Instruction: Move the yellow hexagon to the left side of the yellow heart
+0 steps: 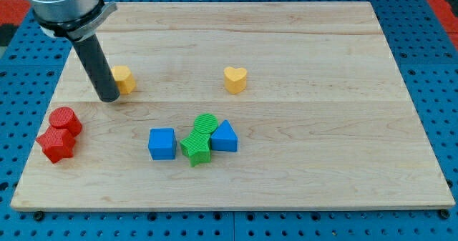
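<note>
The yellow hexagon (124, 78) lies on the wooden board at the view's upper left. The yellow heart (235, 79) lies near the board's middle top, well to the right of the hexagon, at about the same height in the view. My tip (109, 98) rests on the board just left of and slightly below the hexagon, touching or nearly touching its left side. The dark rod partly covers the hexagon's left edge.
A red cylinder (65, 119) and a red star (56, 144) sit together at the left edge. A blue cube (162, 143), a green cylinder-like block (205, 125), a green star (195, 148) and a blue triangular block (225, 136) cluster at the lower middle.
</note>
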Motion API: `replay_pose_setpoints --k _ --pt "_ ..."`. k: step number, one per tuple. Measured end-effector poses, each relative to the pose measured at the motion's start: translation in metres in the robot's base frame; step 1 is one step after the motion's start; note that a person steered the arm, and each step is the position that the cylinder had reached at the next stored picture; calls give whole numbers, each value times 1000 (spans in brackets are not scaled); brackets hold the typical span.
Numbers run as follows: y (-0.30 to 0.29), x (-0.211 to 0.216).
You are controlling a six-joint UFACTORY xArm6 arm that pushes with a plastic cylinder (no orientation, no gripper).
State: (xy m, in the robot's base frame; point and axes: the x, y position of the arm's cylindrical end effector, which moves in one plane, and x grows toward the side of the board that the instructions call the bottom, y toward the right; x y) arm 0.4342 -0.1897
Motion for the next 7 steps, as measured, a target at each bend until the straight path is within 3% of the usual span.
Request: replay_pose_setpoints --k 2,3,4,5,6,7 --pt "15 -15" --pt "85 -16" --pt "94 -15" --pt "-22 -4" --pt "-47 -55" --pt "-7 -64"
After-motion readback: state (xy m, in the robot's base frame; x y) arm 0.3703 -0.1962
